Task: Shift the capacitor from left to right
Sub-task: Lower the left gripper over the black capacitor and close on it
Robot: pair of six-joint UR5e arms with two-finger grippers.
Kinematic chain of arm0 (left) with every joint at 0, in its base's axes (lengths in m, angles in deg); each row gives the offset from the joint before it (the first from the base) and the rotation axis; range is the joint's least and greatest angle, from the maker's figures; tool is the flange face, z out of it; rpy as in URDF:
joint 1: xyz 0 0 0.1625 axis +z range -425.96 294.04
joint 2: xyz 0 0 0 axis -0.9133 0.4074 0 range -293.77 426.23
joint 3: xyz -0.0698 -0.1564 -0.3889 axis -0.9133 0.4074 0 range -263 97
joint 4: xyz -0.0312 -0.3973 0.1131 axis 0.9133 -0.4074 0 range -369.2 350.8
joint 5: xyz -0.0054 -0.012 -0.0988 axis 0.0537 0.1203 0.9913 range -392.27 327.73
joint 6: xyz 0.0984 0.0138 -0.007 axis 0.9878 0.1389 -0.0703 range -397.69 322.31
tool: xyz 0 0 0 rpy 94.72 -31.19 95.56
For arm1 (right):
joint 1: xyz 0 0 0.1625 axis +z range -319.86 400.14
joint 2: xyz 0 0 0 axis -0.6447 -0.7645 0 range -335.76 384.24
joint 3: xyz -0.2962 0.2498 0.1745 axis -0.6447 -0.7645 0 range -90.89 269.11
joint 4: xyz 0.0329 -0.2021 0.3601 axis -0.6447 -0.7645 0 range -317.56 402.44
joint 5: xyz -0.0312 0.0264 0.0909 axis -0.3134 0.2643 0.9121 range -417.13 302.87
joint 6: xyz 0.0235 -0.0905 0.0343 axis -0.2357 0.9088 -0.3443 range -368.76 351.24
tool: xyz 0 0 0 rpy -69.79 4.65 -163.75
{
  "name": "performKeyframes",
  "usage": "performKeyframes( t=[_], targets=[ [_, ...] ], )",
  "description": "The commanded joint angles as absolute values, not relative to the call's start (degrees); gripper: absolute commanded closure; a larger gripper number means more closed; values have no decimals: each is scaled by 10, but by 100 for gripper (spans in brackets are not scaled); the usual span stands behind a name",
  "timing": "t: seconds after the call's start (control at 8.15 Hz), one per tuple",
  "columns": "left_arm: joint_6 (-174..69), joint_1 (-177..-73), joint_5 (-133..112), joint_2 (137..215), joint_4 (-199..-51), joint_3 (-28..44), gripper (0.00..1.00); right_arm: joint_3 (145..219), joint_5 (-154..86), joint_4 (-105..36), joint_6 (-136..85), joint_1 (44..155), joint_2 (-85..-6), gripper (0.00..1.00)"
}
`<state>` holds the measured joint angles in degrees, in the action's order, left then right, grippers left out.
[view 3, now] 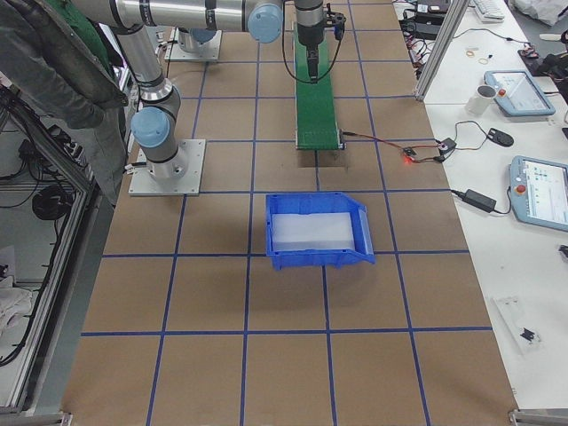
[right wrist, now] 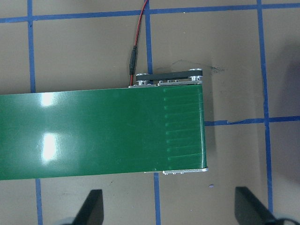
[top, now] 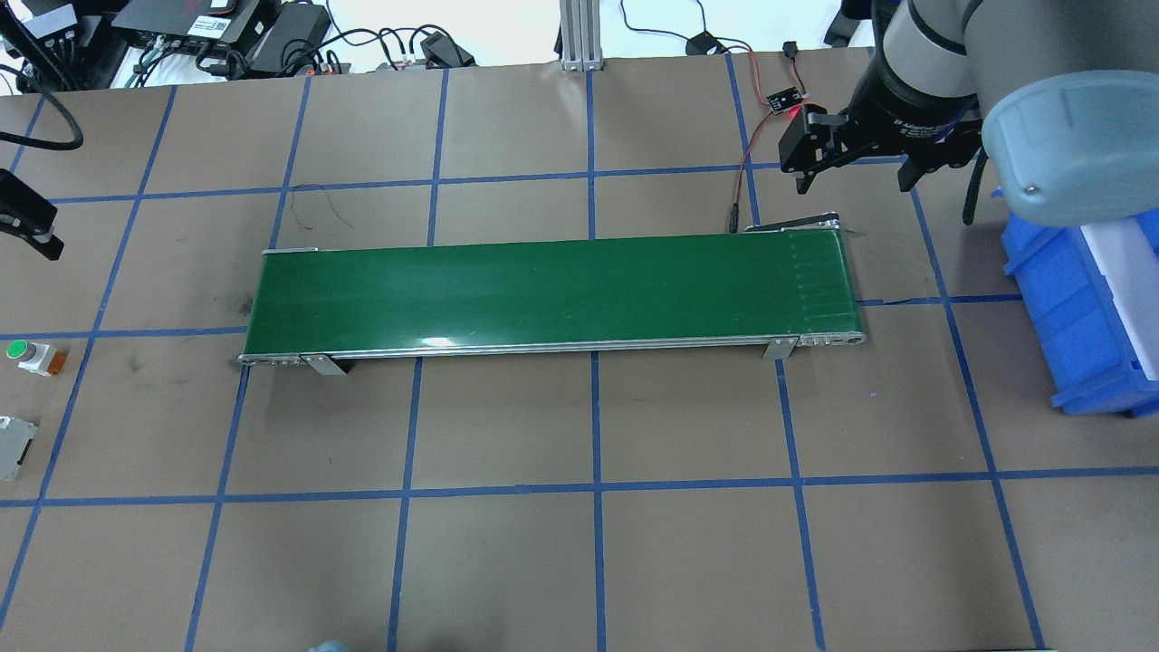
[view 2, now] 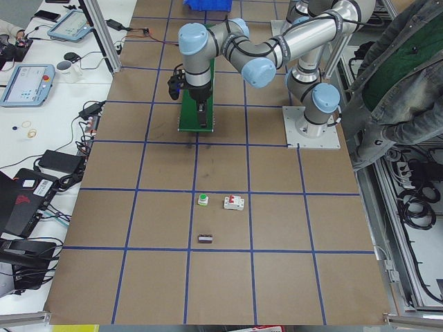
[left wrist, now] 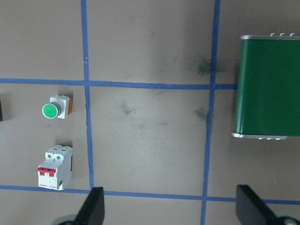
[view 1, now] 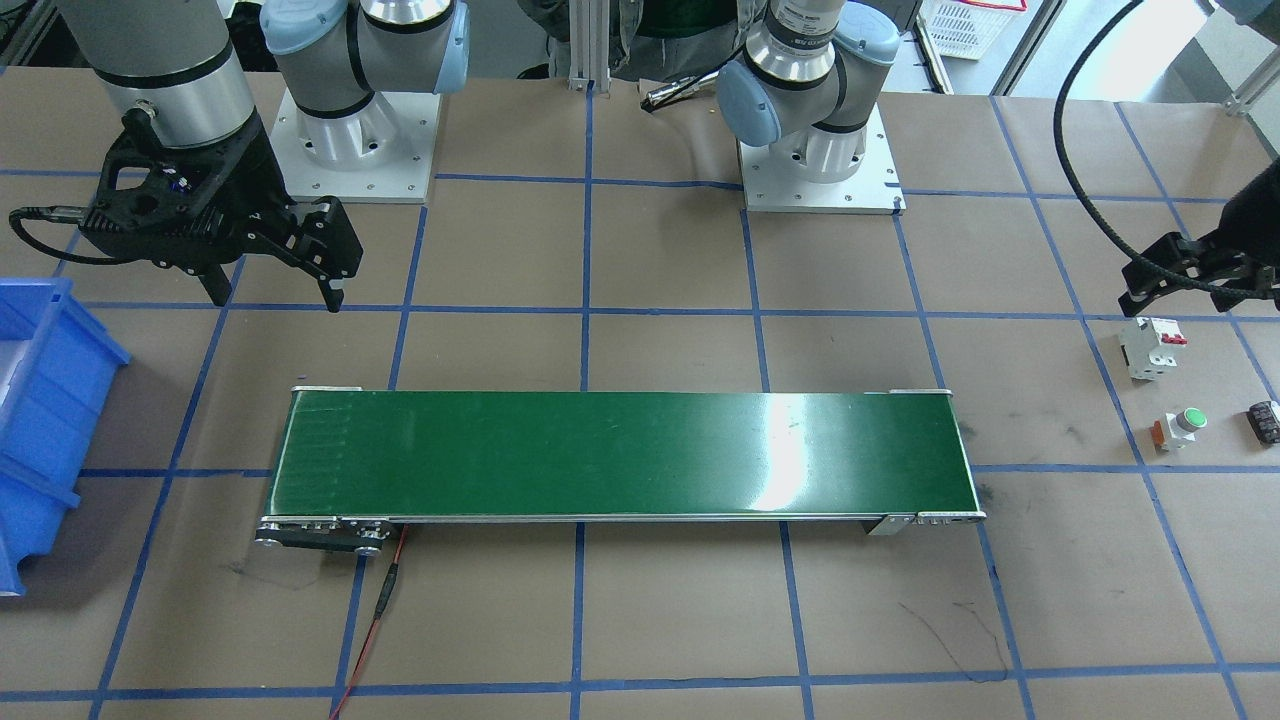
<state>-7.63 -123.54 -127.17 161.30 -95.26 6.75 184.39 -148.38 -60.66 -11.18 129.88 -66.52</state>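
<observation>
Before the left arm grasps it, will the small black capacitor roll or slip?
The capacitor seems to lie on its side, so a nudge would probably roll it. It looks smaller than the breaker, so it is likely light. Its shiny band suggests a smooth casing that might slip between the jaws.

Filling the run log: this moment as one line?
phase: pre-grasp | capacitor: on table, untouched | left pincer: open, empty | right pincer: open, near belt end

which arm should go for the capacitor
Left. The left gripper hovers open by the breaker, near the capacitor; the right gripper is at the belt's far end.
</observation>
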Motion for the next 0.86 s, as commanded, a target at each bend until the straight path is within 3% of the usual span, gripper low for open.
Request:
performKeyframes(
  t=[0.0,0.74],
  targets=[
    [42,-1146,-1275,1633,-899,98,0,1845,-1484,-606,-112,1299,-666,0],
    [72,-1075,-1322,1723,-681,129,0,1845,-1483,-606,-112,1299,-665,0]
  ],
)
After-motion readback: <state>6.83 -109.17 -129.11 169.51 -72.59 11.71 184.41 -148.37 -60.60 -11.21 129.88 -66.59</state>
